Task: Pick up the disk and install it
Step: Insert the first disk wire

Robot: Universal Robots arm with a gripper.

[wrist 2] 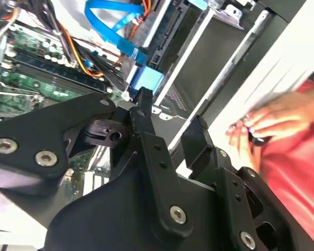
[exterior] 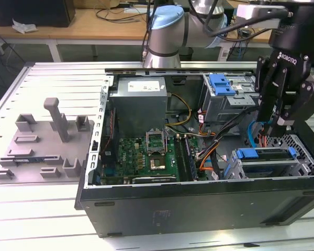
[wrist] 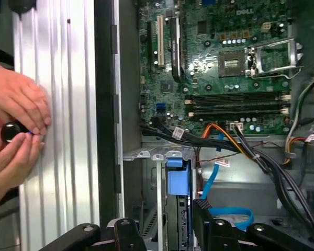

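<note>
The disk (exterior: 267, 153) sits edge-up in the metal drive cage (exterior: 303, 151) at the front corner of the open computer case, on the exterior view's right; its blue carrier bracket runs along the top. In both wrist views the bracket's blue tab (wrist: 178, 178) (wrist 2: 146, 81) shows just beyond the fingertips. My gripper (exterior: 279, 123) hangs right above the cage. It is open, and its black fingers (wrist: 204, 217) stand to either side of the disk's edge without touching it. My gripper (wrist 2: 170, 112) (wrist: 165, 225) holds nothing.
The case holds a green motherboard (exterior: 152, 151), a grey power supply (exterior: 138, 99), loose cables (exterior: 214, 146) and a second cage with a blue latch (exterior: 222, 83). A grey fixture plate (exterior: 42, 146) lies at the exterior view's left. A person's hands (wrist: 15, 115) rest on the ribbed table beside the case.
</note>
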